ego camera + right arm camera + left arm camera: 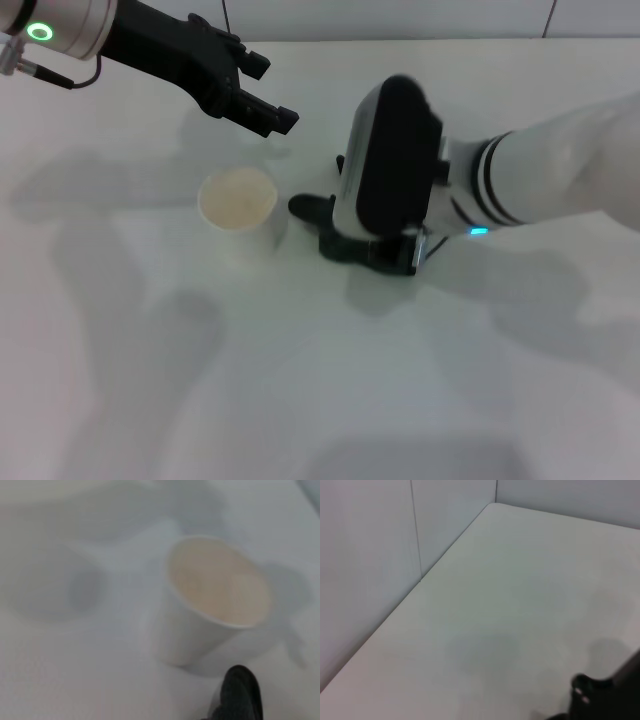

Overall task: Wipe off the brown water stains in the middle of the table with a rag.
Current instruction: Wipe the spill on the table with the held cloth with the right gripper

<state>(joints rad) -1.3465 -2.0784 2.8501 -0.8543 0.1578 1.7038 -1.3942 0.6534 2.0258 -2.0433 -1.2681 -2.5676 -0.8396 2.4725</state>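
The white cup (238, 199) served as the landmark on the table (300, 400). The right gripper (345, 238) was low at the tabletop just beside the cup, on the side away from the left arm; its wrist housing hid most of the fingers, so whether the jaws were spread or closed could not be told. A dark, soft-looking lobe (310, 207) projected from under that gripper toward the cup; it was probably an edge of the rag, also visible near the cup base in the right wrist view (240, 692), though rag and finger could not be separated with certainty. The brown water stains were not visible in any view and may have lain under the gripper. The left gripper (262, 92) hovered beyond the cup, fingers apart, holding nothing. The rag was judged light, limp and prone to bunching; gripping a thick fold would be advised. The cup appeared light and easily tipped.
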